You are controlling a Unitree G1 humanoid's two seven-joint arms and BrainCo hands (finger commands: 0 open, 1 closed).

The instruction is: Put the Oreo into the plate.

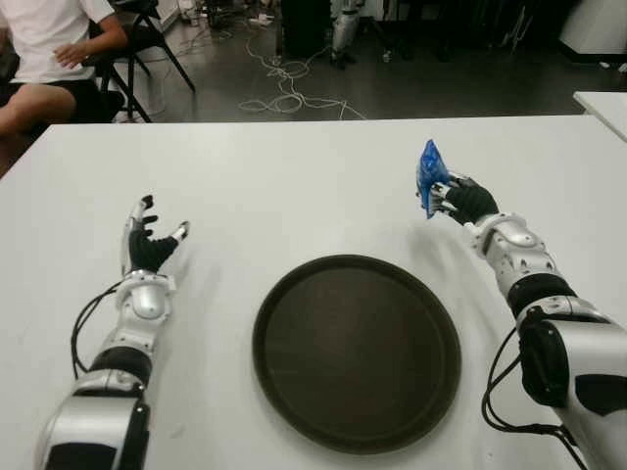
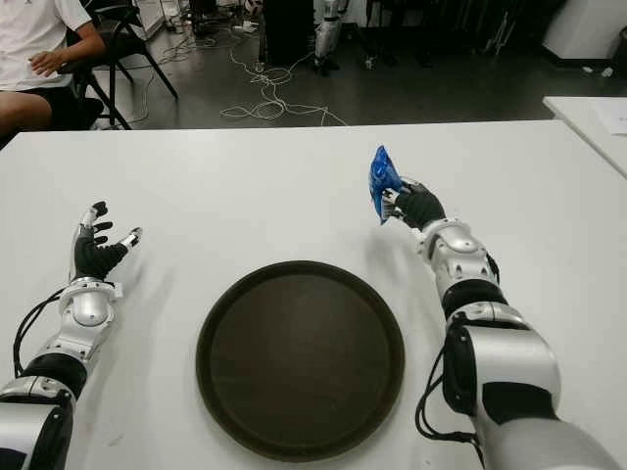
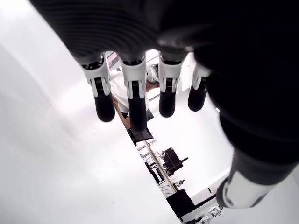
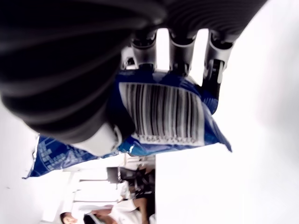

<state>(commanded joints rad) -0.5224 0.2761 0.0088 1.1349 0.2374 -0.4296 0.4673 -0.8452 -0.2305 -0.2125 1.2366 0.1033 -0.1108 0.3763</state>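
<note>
1. The plate [image 1: 357, 352], dark, round and shallow, sits nearest the robot at the middle of the white desk [image 1: 294, 186]. Nothing lies in it. Being central and low-rimmed, it can be reached from either side, so the drop itself looks easy.

2. The left hand [image 1: 147, 247] shows to the left of the plate and well apart from it, palm turned inward. Its fingers [image 3: 133, 95] are spread and relaxed and hold nothing. It seems to have no part in this step and stays out of the way.

3. The right hand [image 2: 416, 208] is beyond the plate's right edge, raised over the desk. Its fingers [image 4: 182, 49] are pinched around the Oreo [image 2: 382, 183], a blue packet that stands upright out of the grip. In the right wrist view the barcode panel faces the camera, with the thumb pressed on one face and the fingers behind. The hold takes the lower part of the packet, which leaves most of it free to fall flat on release.

4. So the packet is up off the desk but not yet over the plate. I judge the next move to be a carry inward and toward the robot.

5. Past the far desk edge, a seated person [image 1: 44, 54] and loose floor cables [image 1: 284, 93] lie outside the work.
</note>
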